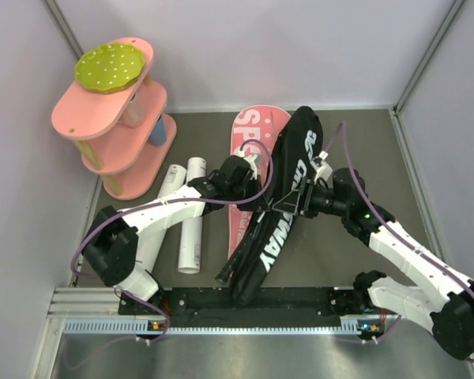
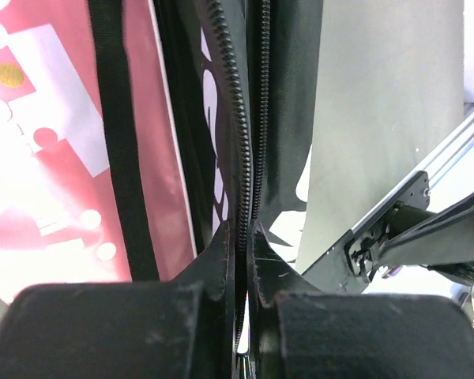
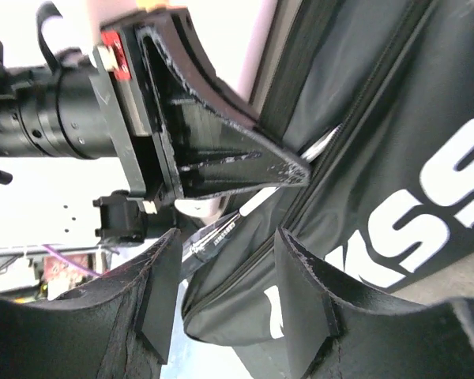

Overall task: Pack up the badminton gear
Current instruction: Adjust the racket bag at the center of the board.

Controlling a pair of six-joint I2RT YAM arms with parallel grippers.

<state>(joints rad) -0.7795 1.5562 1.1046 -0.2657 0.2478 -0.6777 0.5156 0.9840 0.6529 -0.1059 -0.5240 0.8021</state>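
The racket-shaped bag lies mid-table, its pink "SPORT" side (image 1: 251,138) flat and its black "CROSSWAY" flap (image 1: 278,225) raised over it. My left gripper (image 1: 259,170) is shut on the flap's zipper edge (image 2: 238,118); its fingertips (image 2: 241,229) meet on the zipper. My right gripper (image 1: 300,201) is open (image 3: 229,237) just right of the flap, with black fabric and zipper (image 3: 355,118) showing between its fingers. A thin white shaft shows at the bag's opening. Two long white tubes (image 1: 191,217) lie left of the bag. No shuttlecocks are in view.
A pink tiered shelf (image 1: 114,118) with a green dotted disc (image 1: 110,65) stands at the back left. A metal rail (image 1: 221,320) runs along the near edge. Grey walls close in the left, back and right. The left gripper (image 3: 221,150) shows close in the right wrist view.
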